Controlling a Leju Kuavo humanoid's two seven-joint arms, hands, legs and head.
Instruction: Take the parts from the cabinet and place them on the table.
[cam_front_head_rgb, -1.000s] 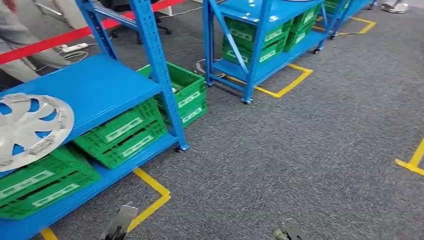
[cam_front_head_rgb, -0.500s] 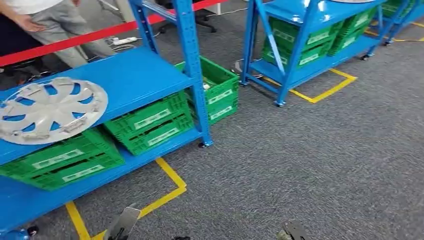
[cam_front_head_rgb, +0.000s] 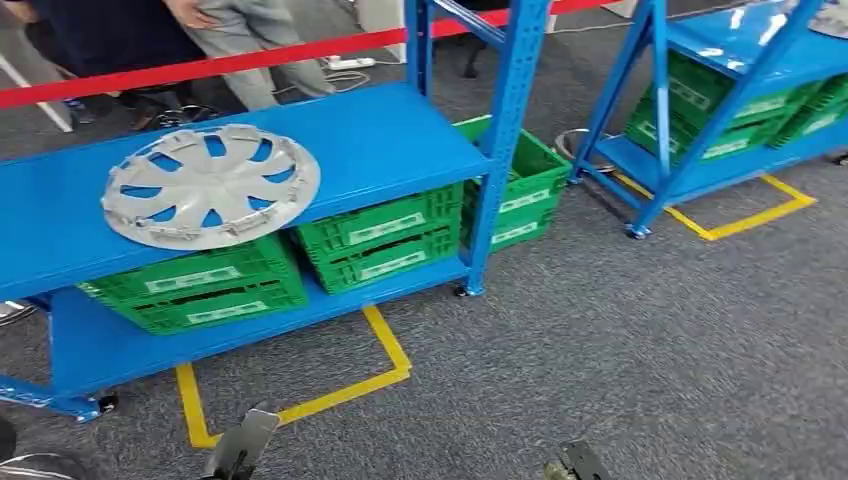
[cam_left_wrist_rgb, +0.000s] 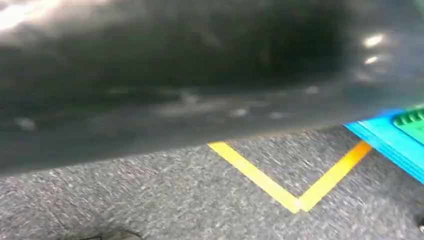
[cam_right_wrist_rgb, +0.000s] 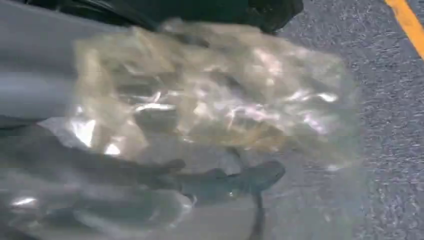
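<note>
while the robot stands facing the blue steel rack (cam_front_head_rgb: 400, 140), the step in hand looks like carrying a part toward the rack, so the grip should stay firm and the walk level. the right hand (cam_right_wrist_rgb: 165, 150) is wrapped around a clear plastic bag (cam_right_wrist_rgb: 215, 105), crinkled and glossy, with a pale yellowish part inside that is too blurred to name; dark fingers (cam_right_wrist_rgb: 220, 180) press across the film, which is slippery and could slide if the hold loosens. whether the left hand is apart or together i cannot tell; its wrist view looks down at grey carpet and yellow floor tape (cam_left_wrist_rgb: 280, 185). on the rack's upper shelf lies a silver wheel cover (cam_front_head_rgb: 212, 183), a flat round disc with curved spokes, matte plastic by its look, lying flat and near the shelf's front edge. below it sit green ribbed crates (cam_front_head_rgb: 385, 235) with white labels, stacked on the lower shelf. people (cam_front_head_rgb: 240, 30) stand behind a red barrier strip (cam_front_head_rgb: 200, 65).
</note>
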